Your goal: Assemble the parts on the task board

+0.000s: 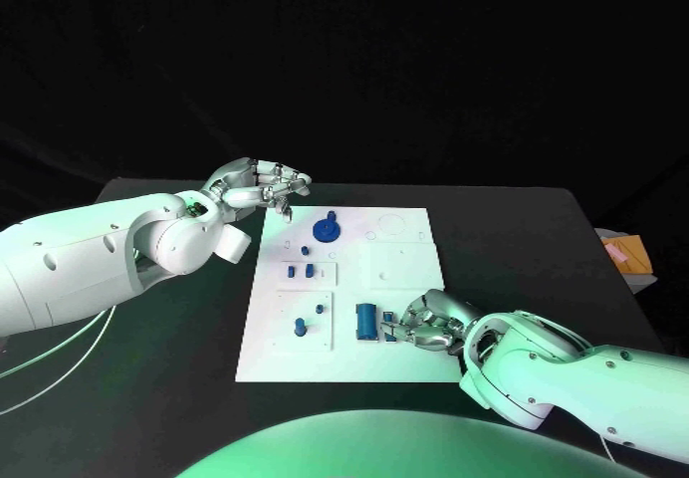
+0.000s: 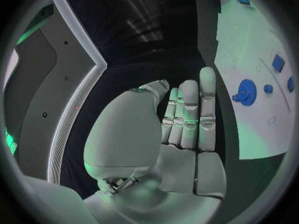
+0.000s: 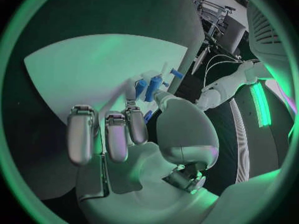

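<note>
Parts on the white task board (image 1: 402,299) sit under the right hand (image 1: 426,322), whose fingertips (image 3: 132,106) press around a small blue block beside a blue cylinder (image 1: 366,321) at the board's near-right area; whether they truly grasp it cannot be told. From the head view the cylinder lies flat, long axis running toward and away from the robot. The left hand (image 1: 263,185) hovers off the board's far-left corner, fingers (image 2: 190,109) straight and together, holding nothing. Its wrist view shows a blue gear (image 2: 245,92) nearby.
</note>
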`<action>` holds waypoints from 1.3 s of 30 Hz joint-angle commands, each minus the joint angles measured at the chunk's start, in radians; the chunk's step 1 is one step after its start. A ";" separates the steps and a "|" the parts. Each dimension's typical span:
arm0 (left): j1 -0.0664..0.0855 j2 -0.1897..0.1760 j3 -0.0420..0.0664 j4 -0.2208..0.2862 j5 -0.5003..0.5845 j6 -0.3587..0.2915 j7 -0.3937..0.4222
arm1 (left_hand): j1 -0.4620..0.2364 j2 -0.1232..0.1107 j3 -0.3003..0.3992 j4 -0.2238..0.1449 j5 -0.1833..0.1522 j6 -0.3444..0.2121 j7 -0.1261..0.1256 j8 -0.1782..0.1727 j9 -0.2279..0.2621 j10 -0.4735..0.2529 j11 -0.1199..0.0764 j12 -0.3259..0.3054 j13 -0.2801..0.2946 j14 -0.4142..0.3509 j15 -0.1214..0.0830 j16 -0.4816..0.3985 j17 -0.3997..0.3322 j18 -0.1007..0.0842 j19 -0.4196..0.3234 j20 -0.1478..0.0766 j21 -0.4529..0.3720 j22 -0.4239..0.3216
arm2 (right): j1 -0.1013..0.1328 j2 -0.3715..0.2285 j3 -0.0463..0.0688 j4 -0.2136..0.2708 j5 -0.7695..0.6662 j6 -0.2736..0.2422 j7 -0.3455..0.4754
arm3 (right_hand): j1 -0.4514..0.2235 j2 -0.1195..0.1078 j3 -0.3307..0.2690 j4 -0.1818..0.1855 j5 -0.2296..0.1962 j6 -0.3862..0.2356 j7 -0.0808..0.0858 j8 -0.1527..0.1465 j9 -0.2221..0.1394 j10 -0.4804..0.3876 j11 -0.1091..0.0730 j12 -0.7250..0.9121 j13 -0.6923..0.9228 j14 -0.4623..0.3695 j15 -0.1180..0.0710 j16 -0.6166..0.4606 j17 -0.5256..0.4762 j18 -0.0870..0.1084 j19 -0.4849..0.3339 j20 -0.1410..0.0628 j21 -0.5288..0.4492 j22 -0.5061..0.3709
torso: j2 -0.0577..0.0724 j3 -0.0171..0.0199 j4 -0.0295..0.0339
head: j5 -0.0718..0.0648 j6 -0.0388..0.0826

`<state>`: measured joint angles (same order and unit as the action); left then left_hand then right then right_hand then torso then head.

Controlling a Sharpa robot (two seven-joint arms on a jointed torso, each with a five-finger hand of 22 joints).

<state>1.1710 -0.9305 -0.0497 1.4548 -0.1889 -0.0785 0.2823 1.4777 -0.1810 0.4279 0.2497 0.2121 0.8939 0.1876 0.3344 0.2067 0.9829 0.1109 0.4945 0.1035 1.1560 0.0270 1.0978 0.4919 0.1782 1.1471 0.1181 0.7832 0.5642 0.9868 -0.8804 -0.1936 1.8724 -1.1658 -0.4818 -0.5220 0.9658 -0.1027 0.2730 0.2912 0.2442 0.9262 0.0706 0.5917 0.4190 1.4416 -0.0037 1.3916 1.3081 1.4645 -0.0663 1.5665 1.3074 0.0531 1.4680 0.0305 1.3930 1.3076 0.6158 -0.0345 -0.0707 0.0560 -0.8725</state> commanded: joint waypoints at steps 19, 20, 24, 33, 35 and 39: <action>0.001 -0.001 0.001 0.001 0.008 0.020 0.000 | -0.009 0.004 0.005 0.000 -0.001 -0.007 -0.003 0.004 0.002 -0.008 0.000 0.005 0.001 -0.005 0.004 0.004 -0.001 0.006 0.008 0.001 -0.004 -0.001 | 0.002 -0.043 0.000 0.035 -0.023 0.088 0.023 | 0.134 -0.015 -0.018 -0.025 -0.068 -0.001 0.000 0.002 -0.006 0.001 -0.001 -0.002 0.104 0.106 -0.007 0.004 0.263 -0.017 0.077 -0.005 -0.002 0.182 | -0.001 0.0000 -0.0011 | 0.002 0.000; 0.001 -0.001 0.001 0.001 0.008 0.021 0.000 | -0.008 0.004 0.006 -0.001 -0.001 -0.007 -0.003 0.004 0.002 -0.008 0.000 0.005 0.001 -0.005 0.004 0.004 -0.001 0.006 0.009 0.001 -0.004 -0.001 | 0.002 -0.044 0.000 0.035 -0.023 0.091 0.024 | 0.137 -0.015 -0.018 -0.025 -0.070 -0.001 0.000 0.002 -0.006 0.002 -0.001 -0.002 0.104 0.106 -0.007 0.004 0.263 -0.017 0.077 -0.005 -0.002 0.182 | -0.001 0.0001 -0.0014 | 0.002 0.000; 0.001 0.000 0.001 0.001 0.007 0.021 0.001 | -0.007 0.004 0.006 -0.001 -0.001 -0.007 -0.003 0.004 0.002 -0.008 0.000 0.005 0.001 -0.005 0.003 0.004 -0.001 0.006 0.009 0.001 -0.004 -0.001 | 0.002 -0.044 0.000 0.031 -0.023 0.098 0.024 | 0.146 -0.010 -0.016 -0.025 -0.072 -0.001 0.000 0.002 -0.007 0.002 -0.001 -0.002 0.104 0.106 -0.007 0.004 0.263 -0.017 0.077 -0.005 -0.001 0.183 | -0.001 0.0001 0.0002 | 0.000 0.000; 0.001 0.000 0.001 0.002 0.007 0.021 0.002 | -0.007 0.004 0.006 -0.001 -0.001 -0.007 -0.003 0.004 0.002 -0.008 0.000 0.005 0.001 -0.005 0.003 0.004 -0.001 0.006 0.009 0.001 -0.004 -0.001 | 0.002 -0.028 0.000 0.007 -0.024 0.098 0.021 | 0.147 -0.004 -0.015 -0.020 -0.072 0.000 0.000 0.002 -0.008 0.002 -0.001 -0.002 0.104 0.106 -0.006 0.004 0.263 -0.018 0.077 -0.005 0.001 0.184 | 0.001 0.0005 0.0011 | 0.001 0.000; 0.001 0.000 0.001 0.003 0.007 0.021 0.003 | -0.007 0.004 0.006 -0.001 -0.001 -0.007 -0.003 0.004 0.002 -0.008 0.000 0.005 0.001 -0.005 0.003 0.004 -0.001 0.006 0.009 0.001 -0.004 -0.001 | 0.002 -0.024 0.000 0.001 -0.024 0.099 0.020 | 0.147 -0.004 -0.015 -0.020 -0.071 0.000 0.000 0.002 -0.008 0.002 -0.001 -0.001 0.105 0.106 -0.006 0.004 0.263 -0.018 0.077 -0.005 0.000 0.184 | 0.001 0.0005 0.0010 | 0.002 0.000; 0.001 -0.001 0.001 0.004 0.007 0.021 0.002 | -0.007 0.004 0.006 -0.001 -0.001 -0.007 -0.003 0.004 0.002 -0.008 0.000 0.005 0.001 -0.005 0.003 0.004 -0.001 0.006 0.009 0.001 -0.004 -0.001 | 0.002 -0.012 0.000 -0.015 -0.024 0.099 0.016 | 0.149 0.001 -0.014 -0.017 -0.070 0.001 0.000 0.001 -0.008 0.002 -0.001 -0.002 0.104 0.106 -0.006 0.004 0.263 -0.018 0.077 -0.005 -0.001 0.183 | 0.001 0.0006 0.0016 | 0.004 0.000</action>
<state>1.1707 -0.9322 -0.0497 1.4556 -0.1879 -0.0728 0.2784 1.4778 -0.1809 0.4279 0.2497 0.2121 0.8939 0.1876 0.3344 0.2073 0.9829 0.1109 0.4944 0.1031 1.1560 0.0270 1.0978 0.4921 0.1782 1.1471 0.1180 0.7832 0.5644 0.9893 -0.8956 -0.1934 1.8623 -1.1777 -0.4028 -0.5073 1.1110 -0.1080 0.2596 0.2686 0.1755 0.9262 0.0706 0.5919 0.4125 1.4416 -0.0037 1.3916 1.3077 1.4645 -0.0663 1.5665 1.3073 0.0532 1.4679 0.0306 1.3930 1.3077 0.6169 -0.0341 -0.0694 0.0583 -0.8725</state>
